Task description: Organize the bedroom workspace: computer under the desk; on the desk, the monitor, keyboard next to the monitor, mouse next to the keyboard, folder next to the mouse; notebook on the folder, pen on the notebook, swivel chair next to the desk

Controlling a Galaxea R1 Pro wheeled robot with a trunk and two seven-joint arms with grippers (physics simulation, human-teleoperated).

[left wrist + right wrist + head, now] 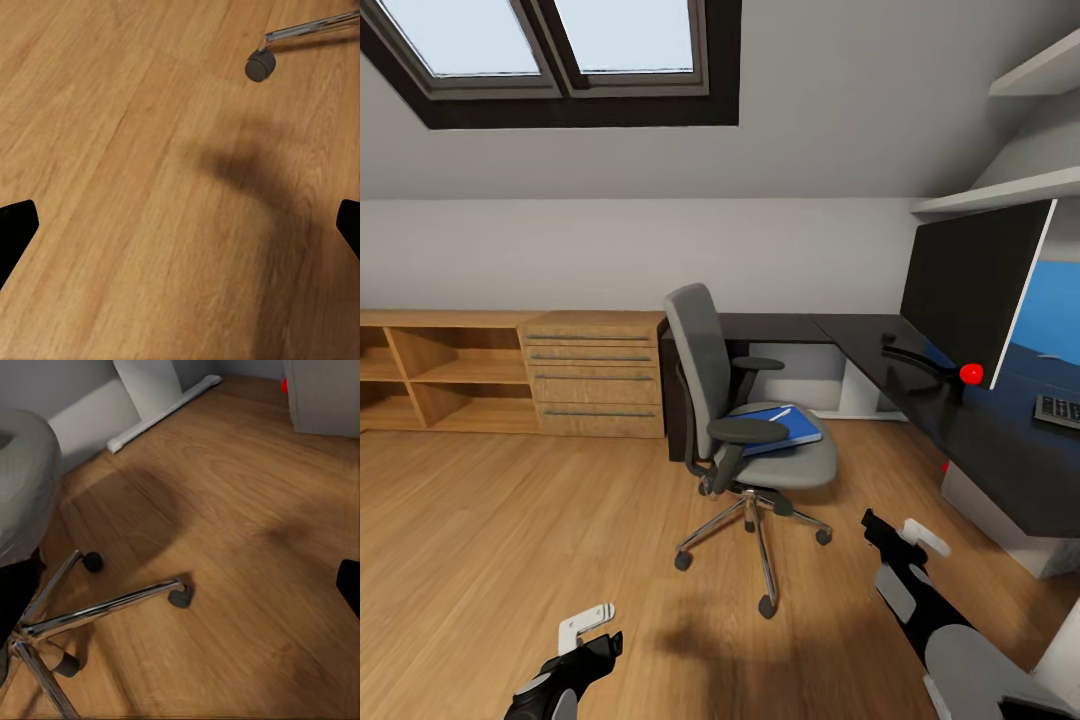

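Grey-upholstered, the swivel chair [745, 400] stands on the wood floor [510, 540] at the centre of the head view. On its seat lies the blue folder [785, 428], a white pen [780, 413] on top. At two o'clock the dark desk [1000, 440] carries the monitor [975, 285] and, at the frame's edge, the keyboard [1058, 409]. At seven o'clock the left gripper [592, 632] hangs over bare floor, fingers spread wide, holding nothing. At five o'clock the right gripper [900, 535] is likewise wide apart and empty, near the chair's chrome base [97, 611].
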